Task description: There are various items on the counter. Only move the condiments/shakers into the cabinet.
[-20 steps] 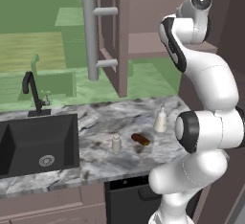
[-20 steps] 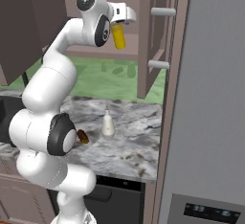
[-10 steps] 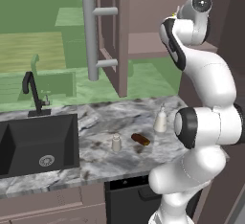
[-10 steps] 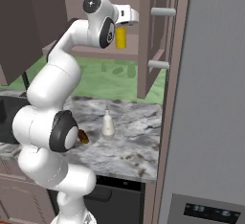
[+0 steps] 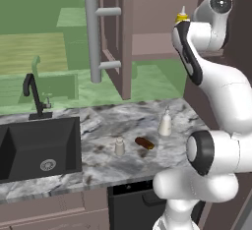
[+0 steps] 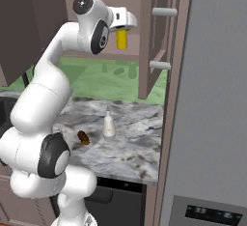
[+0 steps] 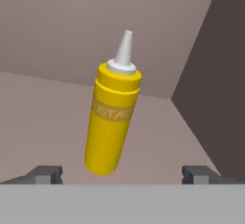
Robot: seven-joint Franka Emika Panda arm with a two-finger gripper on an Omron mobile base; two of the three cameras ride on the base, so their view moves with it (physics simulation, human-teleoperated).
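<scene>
Yellow bottle [image 7: 111, 122] stands on the cabinet shelf [image 7: 43, 117], a touch tilted in the hand view, with the gripper [image 7: 122, 175] spread wide and its fingertips [image 7: 45, 174] well apart on either side, touching nothing — so the first condiment looks delivered. In the right base view the bottle hangs just beyond the hand, inside the cabinet [image 6: 144, 36]

Left on the counter [image 5: 98, 150] are two more to move: the white bottle [image 5: 165, 123] near the arm and the small shaker [image 5: 119, 146] nearer the sink [image 5: 34, 145]. The brown lump [image 5: 144, 143] lies between them and, by my reading of the task, should remain there. Roughly a third done, I judge

Against the frames a second and half a second ago, the hand has drawn back a little from the bottle and the arm's upper joint has swung slightly — the jaws were closed on the bottle a second ago and have since opened. The things on the counter have not shifted
</scene>
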